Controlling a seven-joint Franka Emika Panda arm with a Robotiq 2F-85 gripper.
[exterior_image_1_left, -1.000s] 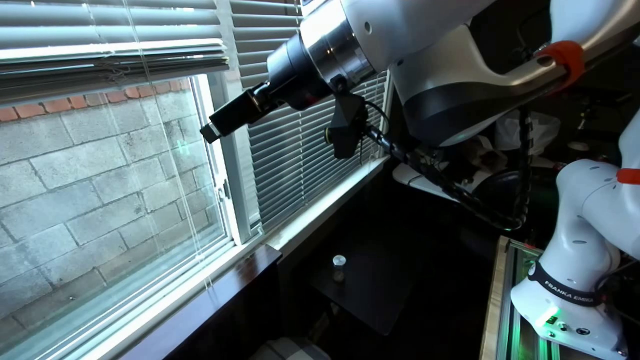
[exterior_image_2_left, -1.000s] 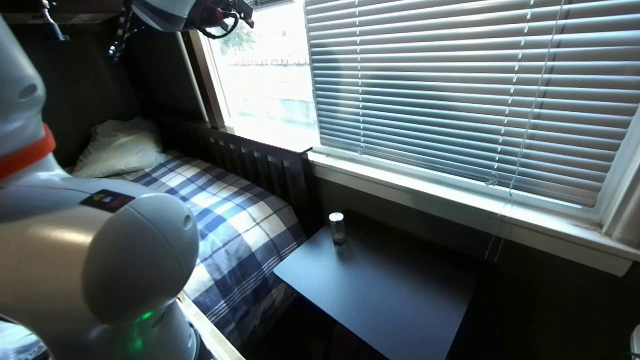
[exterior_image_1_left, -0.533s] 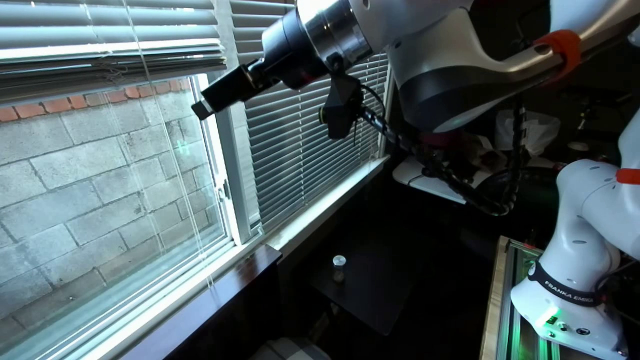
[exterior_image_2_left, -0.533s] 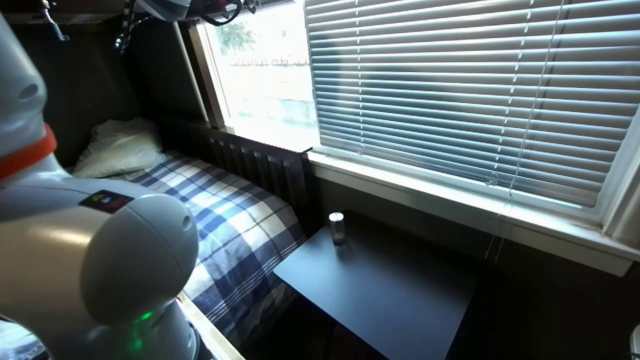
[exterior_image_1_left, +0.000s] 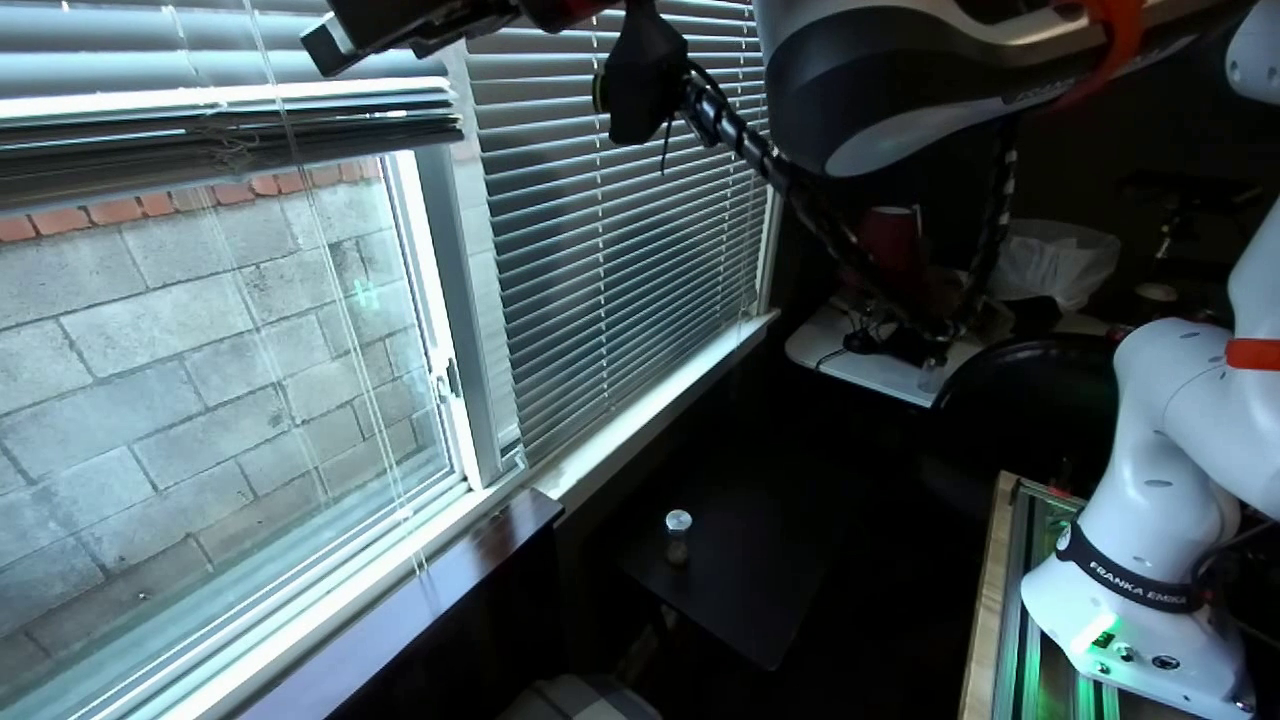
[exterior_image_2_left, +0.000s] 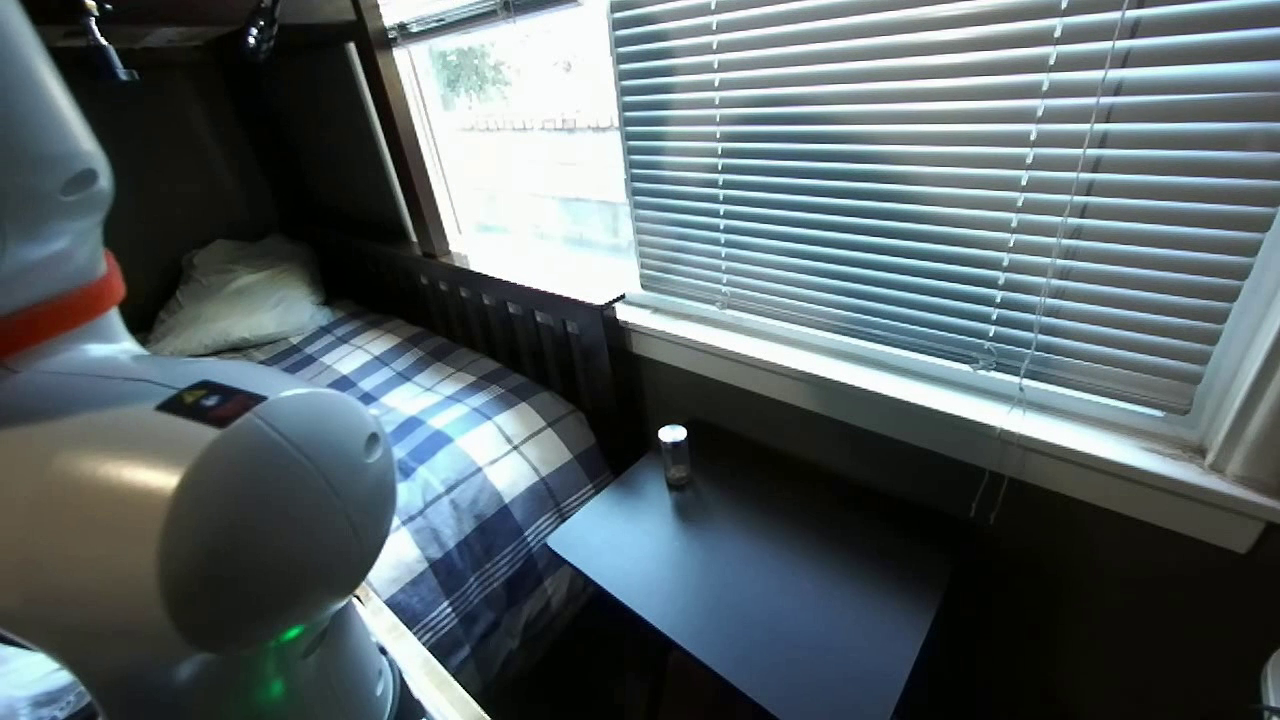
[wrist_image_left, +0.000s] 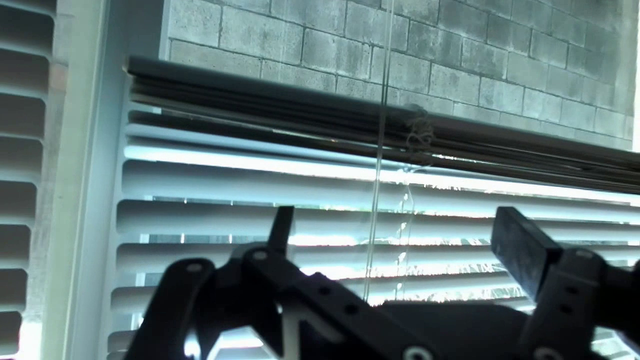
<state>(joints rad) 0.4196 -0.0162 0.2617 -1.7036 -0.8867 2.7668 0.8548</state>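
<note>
While the jaws stand spread before blinds, dark table bearing a container, plaid bed beside it

The pale blind hangs partly raised behind thin cords, lower slats bunched.

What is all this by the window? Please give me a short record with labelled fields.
Machine: white robot arm lettered FRANKA EMIKA
Robot hand: gripper, open, holding nothing
Nearest to it: partly raised blind; contact cannot be judged
Cords: pull cords hanging in front of that blind
Other blind: lowered blind beside it
Outside: gray concrete-block wall
Table: black side table
On the table: upright clear jar with a shiny top
Bed: blue-and-white plaid bedding, pale pillow
</note>
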